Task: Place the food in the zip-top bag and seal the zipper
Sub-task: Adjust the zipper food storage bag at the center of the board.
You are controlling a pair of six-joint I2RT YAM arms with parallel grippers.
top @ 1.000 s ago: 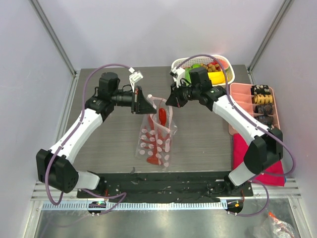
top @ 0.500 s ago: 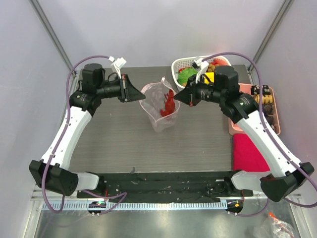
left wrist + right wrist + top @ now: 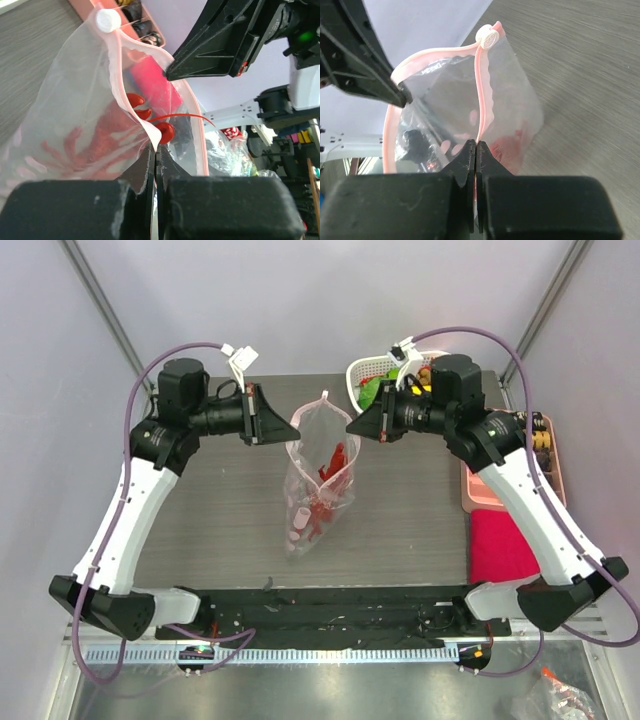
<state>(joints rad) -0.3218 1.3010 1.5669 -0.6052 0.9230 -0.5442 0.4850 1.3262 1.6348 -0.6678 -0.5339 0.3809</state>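
Note:
The clear zip-top bag (image 3: 318,485) hangs over the table, held up by both grippers at its mouth. My left gripper (image 3: 293,431) is shut on the left mouth edge (image 3: 156,150). My right gripper (image 3: 350,427) is shut on the pinkish zipper strip (image 3: 481,90) on the right side. The mouth gapes open between them, with a white slider (image 3: 487,36) at its far end. A red lobster lies inside the bag, with more red pieces (image 3: 314,516) near its bottom. More food, a green fruit (image 3: 374,390) and yellow bananas (image 3: 437,392), sits in the white basket (image 3: 358,370).
The white lattice basket stands at the back right, just behind my right arm. A pink compartment tray (image 3: 481,492) with dark brown items (image 3: 541,436) lies along the right edge. A magenta cloth (image 3: 503,545) lies in front of it.
The bag went from hanging over the table to hanging higher, both grippers still on its mouth. The arms rose and spread, the mouth opened, and the red food slid toward the bottom.

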